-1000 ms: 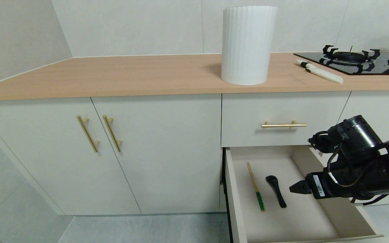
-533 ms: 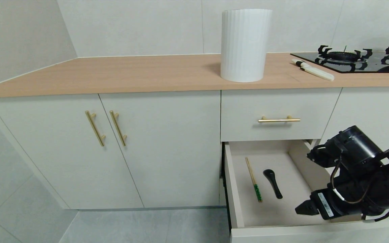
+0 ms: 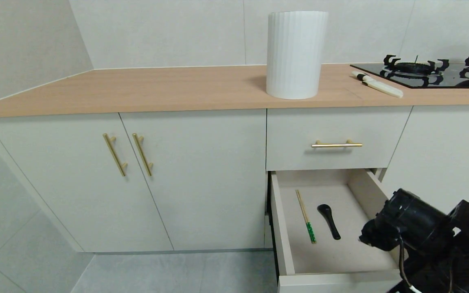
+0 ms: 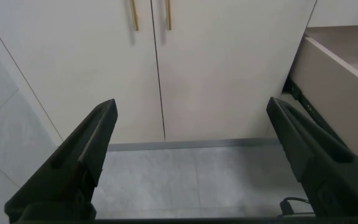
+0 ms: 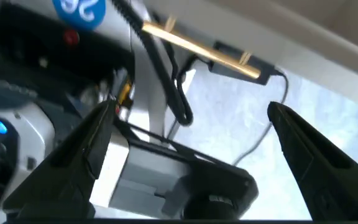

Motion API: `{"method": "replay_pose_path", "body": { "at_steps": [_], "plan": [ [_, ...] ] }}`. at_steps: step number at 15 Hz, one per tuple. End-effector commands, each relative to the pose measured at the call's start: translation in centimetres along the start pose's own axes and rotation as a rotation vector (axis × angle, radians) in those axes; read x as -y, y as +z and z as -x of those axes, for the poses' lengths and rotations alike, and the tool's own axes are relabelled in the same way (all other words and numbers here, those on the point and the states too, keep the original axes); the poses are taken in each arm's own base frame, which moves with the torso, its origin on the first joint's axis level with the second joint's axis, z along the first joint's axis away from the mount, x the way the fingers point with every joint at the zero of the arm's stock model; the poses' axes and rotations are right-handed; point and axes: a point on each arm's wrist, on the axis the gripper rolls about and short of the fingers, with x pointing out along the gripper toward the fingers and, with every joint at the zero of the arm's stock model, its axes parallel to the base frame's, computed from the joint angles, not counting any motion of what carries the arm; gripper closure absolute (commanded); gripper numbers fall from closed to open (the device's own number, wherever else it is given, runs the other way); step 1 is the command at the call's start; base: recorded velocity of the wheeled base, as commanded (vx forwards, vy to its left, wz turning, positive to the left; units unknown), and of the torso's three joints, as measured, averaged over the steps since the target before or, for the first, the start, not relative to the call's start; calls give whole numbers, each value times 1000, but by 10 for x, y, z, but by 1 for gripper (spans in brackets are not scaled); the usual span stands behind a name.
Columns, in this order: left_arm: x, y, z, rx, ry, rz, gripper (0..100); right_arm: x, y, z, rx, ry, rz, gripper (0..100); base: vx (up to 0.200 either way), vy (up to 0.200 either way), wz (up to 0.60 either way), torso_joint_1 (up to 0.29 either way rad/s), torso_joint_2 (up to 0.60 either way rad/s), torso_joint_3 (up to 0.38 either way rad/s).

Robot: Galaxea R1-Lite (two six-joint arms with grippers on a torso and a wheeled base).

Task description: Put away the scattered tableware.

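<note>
since half a second ago the right arm (image 3: 417, 224) has sunk lower, by the open drawer's (image 3: 281, 232) front right corner. chopsticks (image 3: 306, 222) and a black spoon (image 3: 329, 220) lie side by side, apart, on its floor. right gripper (image 5: 191, 112) and left gripper (image 4: 191, 106) are both spread wide, empty.

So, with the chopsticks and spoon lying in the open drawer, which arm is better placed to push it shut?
Right, probably. The right gripper hangs by the drawer front, a gold handle just ahead. The left gripper faces the cabinet doors, the drawer off to one side.
</note>
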Motion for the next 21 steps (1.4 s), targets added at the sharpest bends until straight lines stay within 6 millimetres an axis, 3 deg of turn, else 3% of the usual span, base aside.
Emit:
{"method": "replay_pose_path", "body": {
  "at_steps": [1,5,9,21],
  "plan": [
    [0,0,0,-1,0,0,0,-12,-4,-18,-169,-32,106,0,0,0,0,0,0,0],
    [0,0,0,-1,0,0,0,-17,5,-38,-239,-65,115,0,0,0,0,0,0,0],
    [0,0,0,-1,0,-1,0,-10,19,-51,-209,-79,47,0,0,0,0,0,0,0],
    [0,0,0,-1,0,-1,0,4,58,-67,-58,-145,-200,0,0,0,0,0,0,0]
  ]
}}
